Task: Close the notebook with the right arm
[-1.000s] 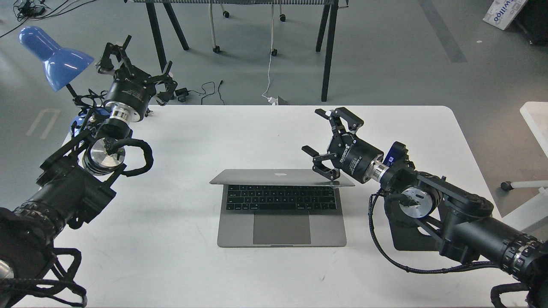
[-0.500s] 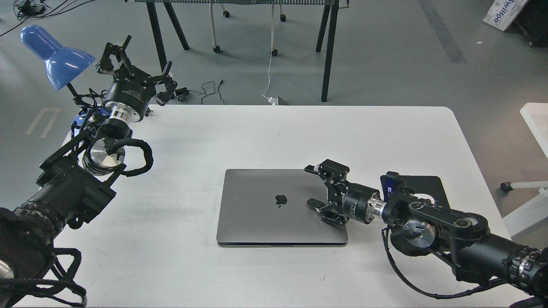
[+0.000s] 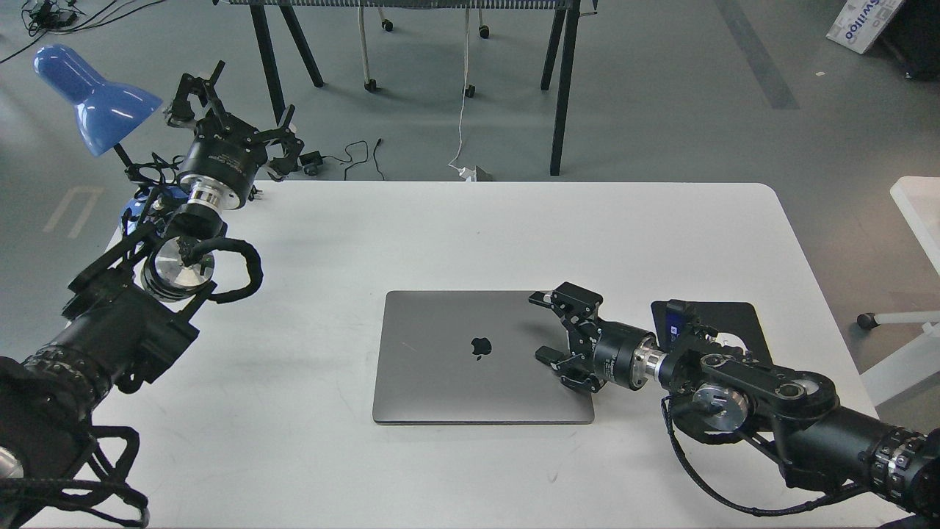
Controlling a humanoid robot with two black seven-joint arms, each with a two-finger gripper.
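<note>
Notebook [image 3: 455, 356]: lid flat, rigid slick metal; we press its top, never pinch.
Right claw [image 3: 542, 327]: wide, empty, over the lid's right edge.
Left claw [image 3: 233, 99]: wide, idle.

Black arms [image 3: 771, 389], silver wrist rings, apparently braided cables.

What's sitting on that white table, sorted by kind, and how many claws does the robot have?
Laptop, closed: 1
Black mouse pad: 1
White mouse, on the pad: 1
Blue desk lamp, at the table's far left corner: 1
Claws, left claw and right claw, both open: 2
Total: 6
</note>
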